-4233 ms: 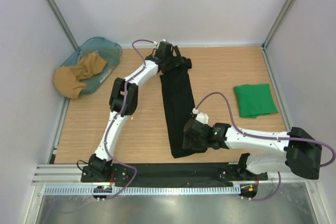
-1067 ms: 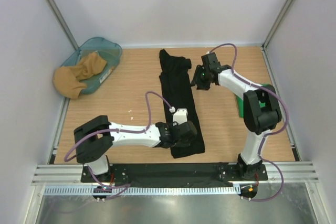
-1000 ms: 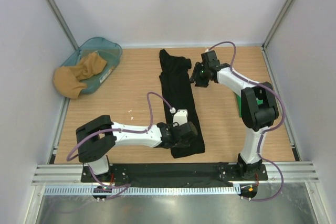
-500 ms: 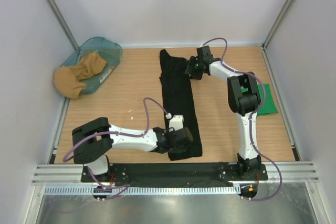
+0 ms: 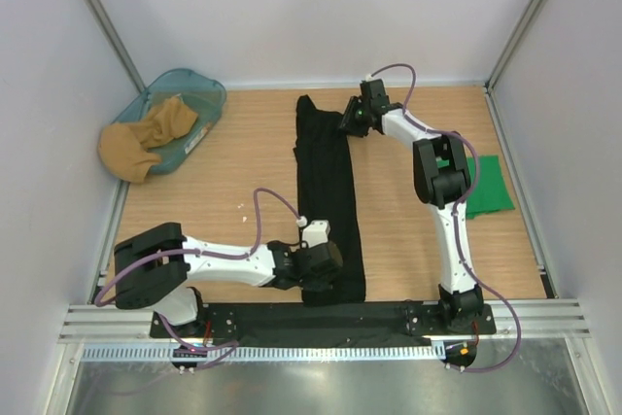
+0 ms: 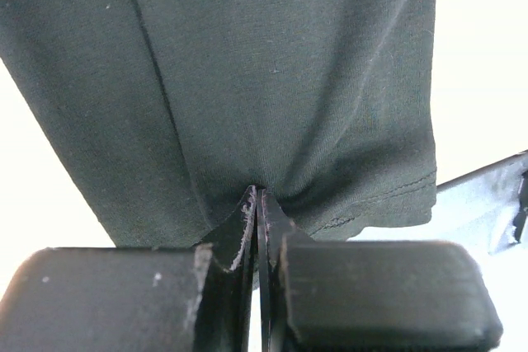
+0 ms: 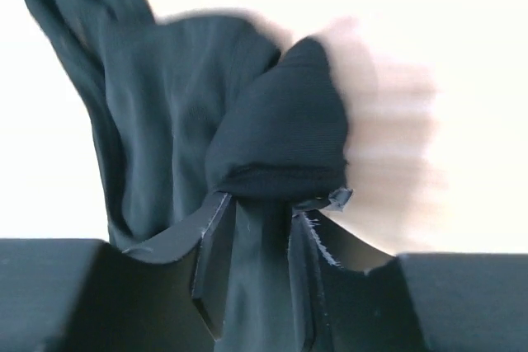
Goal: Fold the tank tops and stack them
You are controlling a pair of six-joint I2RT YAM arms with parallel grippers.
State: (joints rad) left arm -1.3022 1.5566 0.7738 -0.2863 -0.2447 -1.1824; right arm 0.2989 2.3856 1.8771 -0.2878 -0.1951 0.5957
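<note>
The black tank top point(image 5: 326, 182) lies as a long narrow strip down the middle of the table. My left gripper point(image 5: 321, 269) is at its near end, shut on the hem point(image 6: 330, 204), with the fingertips point(image 6: 257, 195) pinched together in the cloth. My right gripper point(image 5: 348, 123) is at the far end, where a bunched fold of black fabric point(image 7: 280, 129) fills the gap between its fingers point(image 7: 264, 204). The green tank top point(image 5: 491, 187) lies folded at the right, partly hidden behind the right arm.
A teal basket point(image 5: 194, 77) holding a tan cloth point(image 5: 146, 138) stands at the far left corner. A black strip point(image 5: 292, 316) runs along the table's near edge, just beyond the tank top's hem. White walls close in three sides.
My right gripper swung left from bare table onto the far end of the black tank top and narrowed on it. My left gripper shut on the near hem and drew it toward the near edge.
</note>
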